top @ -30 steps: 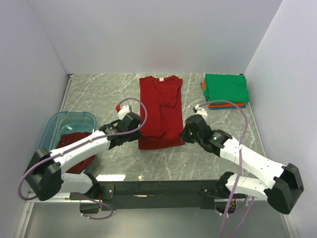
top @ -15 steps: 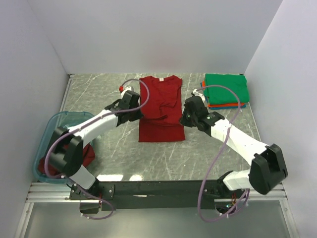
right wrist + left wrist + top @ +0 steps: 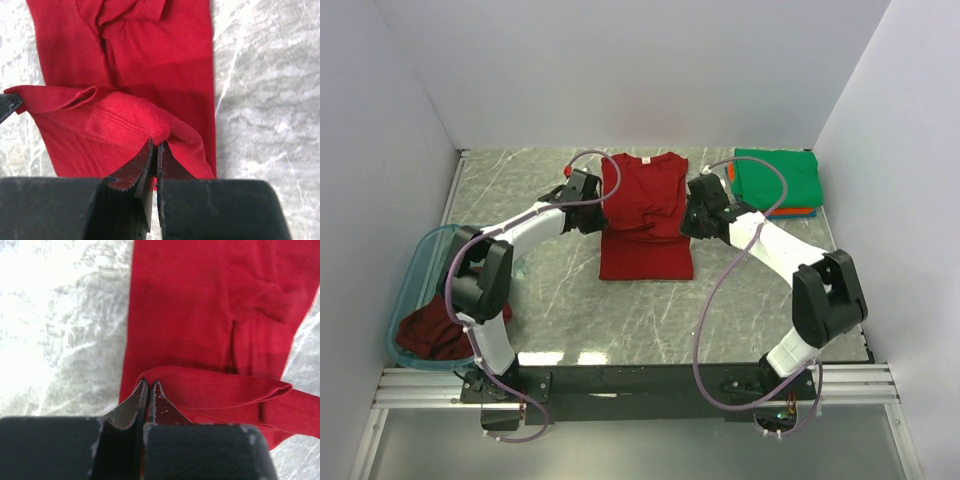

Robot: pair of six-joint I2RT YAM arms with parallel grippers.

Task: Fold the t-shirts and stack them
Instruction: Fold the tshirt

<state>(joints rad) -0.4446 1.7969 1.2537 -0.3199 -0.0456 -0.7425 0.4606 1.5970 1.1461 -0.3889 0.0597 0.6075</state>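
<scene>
1. At the middle of the marbled surface [image 3: 520, 180], a bright red t-shirt [image 3: 645, 200] lies flat with its collar toward the far wall and its sides already turned in to make a narrow strip.
2. On the shirt's left edge, the left tool [image 3: 149, 386] is pressed together on a raised corner of the bottom hem, pinching the cloth between its dark pads.
3. On the opposite edge, the right tool [image 3: 156, 145] pinches the other hem corner in the same way, a small bump of red cloth bulging above its tips.
4. Between the two tools the hem hangs as a lifted band over the lower half of the shirt. Holding both corners at the same height probably serves to keep the edge straight, so the bottom can be laid evenly toward the collar.
5. At the far right corner sits a folded green shirt [image 3: 777, 176] on top of a stack, with the edge of an orange shirt [image 3: 782, 212] showing beneath. It is near the red shirt but apart from it, likely so the finished fold has a short trip.
6. At the near left, a translucent blue tub [image 3: 420, 262] holds a crumpled maroon shirt [image 3: 432, 335], not yet folded.
7. Judging by this, the task is midway: the lengthwise fold is under way, and stacking comes after.
</scene>
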